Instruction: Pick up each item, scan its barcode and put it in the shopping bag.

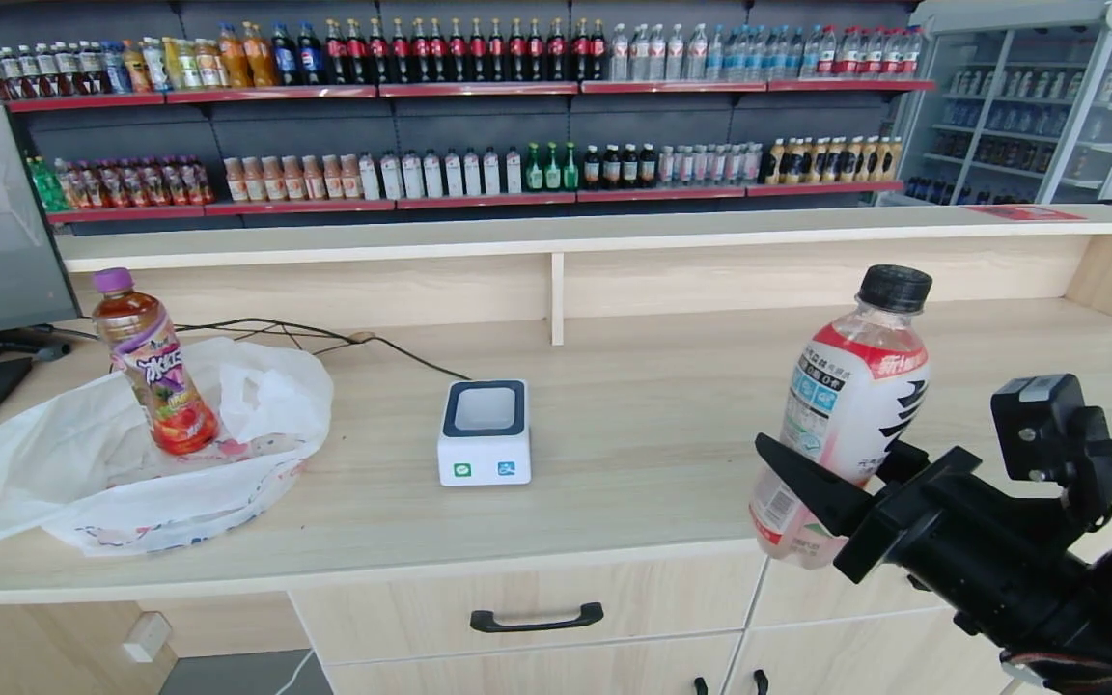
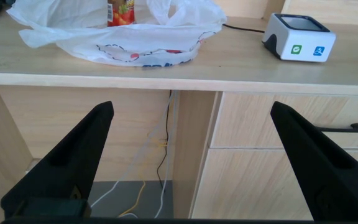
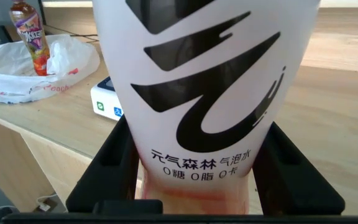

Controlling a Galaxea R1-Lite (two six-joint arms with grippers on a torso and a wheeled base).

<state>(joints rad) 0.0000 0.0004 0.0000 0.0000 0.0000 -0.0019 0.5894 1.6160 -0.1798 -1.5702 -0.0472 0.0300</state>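
While the right gripper (image 1: 831, 494) clamps its black fingers around the lower half of the black-capped bottle (image 1: 850, 405), that bottle hangs in the air above the front edge of the counter (image 1: 653, 454), almost upright, its cap leaning slightly toward 1 o'clock. Seen from the head camera, it sits at about 3 o'clock from the white scanner (image 1: 484, 431), well apart from it. The scanner stands on the counter with its dark-framed window facing up. At 9 o'clock from the scanner lies the white shopping bag (image 1: 54, 473), spread open and crumpled, and a purple-capped tea bottle (image 1: 152, 365) stands upright inside it. The left gripper (image 2: 191, 165) is in front of the counter's edge, facing the cabinet fronts, its two fingers spread wide with nothing between them.
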